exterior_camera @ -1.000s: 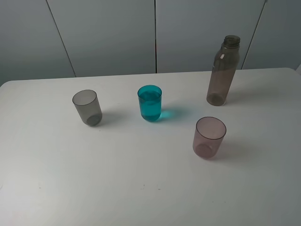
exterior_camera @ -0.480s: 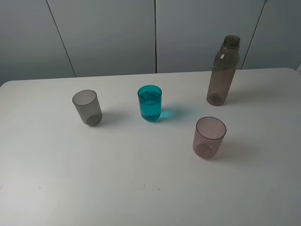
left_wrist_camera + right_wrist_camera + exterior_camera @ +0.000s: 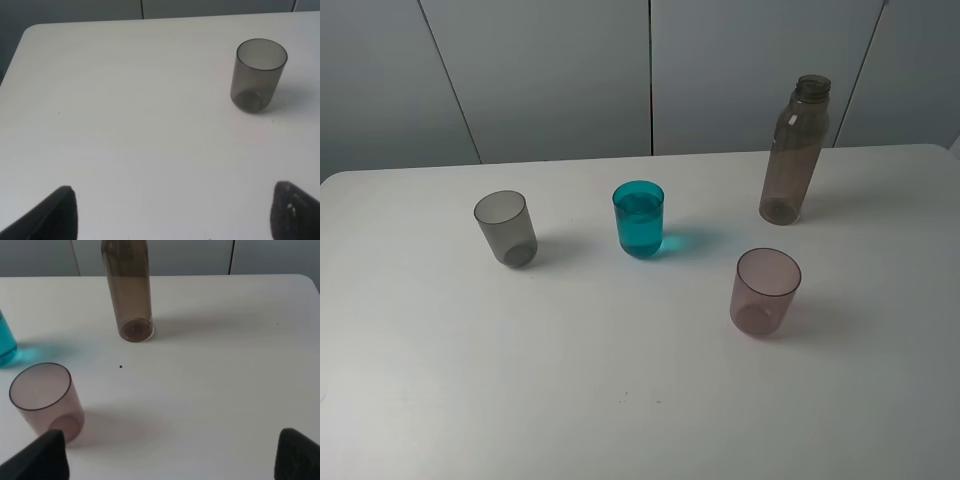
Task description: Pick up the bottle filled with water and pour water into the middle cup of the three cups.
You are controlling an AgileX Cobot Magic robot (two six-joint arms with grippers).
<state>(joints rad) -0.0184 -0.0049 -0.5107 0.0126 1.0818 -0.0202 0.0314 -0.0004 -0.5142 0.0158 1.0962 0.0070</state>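
The smoky brown-grey bottle point(image 3: 794, 150) stands upright at the back right of the white table point(image 3: 620, 400); it also shows in the right wrist view point(image 3: 127, 287). The teal middle cup point(image 3: 638, 219) stands upright with water in it; its edge shows in the right wrist view point(image 3: 6, 342). The smoky grey cup point(image 3: 505, 228) is on the left, also in the left wrist view point(image 3: 258, 75). The pinkish-mauve cup point(image 3: 765, 291) is at the front right, also in the right wrist view point(image 3: 46, 400). Neither gripper shows in the exterior view. My left gripper point(image 3: 172, 212) and right gripper point(image 3: 170, 455) are open, empty and away from everything.
Grey wall panels point(image 3: 650, 70) rise behind the table's far edge. The table's left corner point(image 3: 30, 32) shows in the left wrist view, its right edge point(image 3: 312, 282) in the right wrist view.
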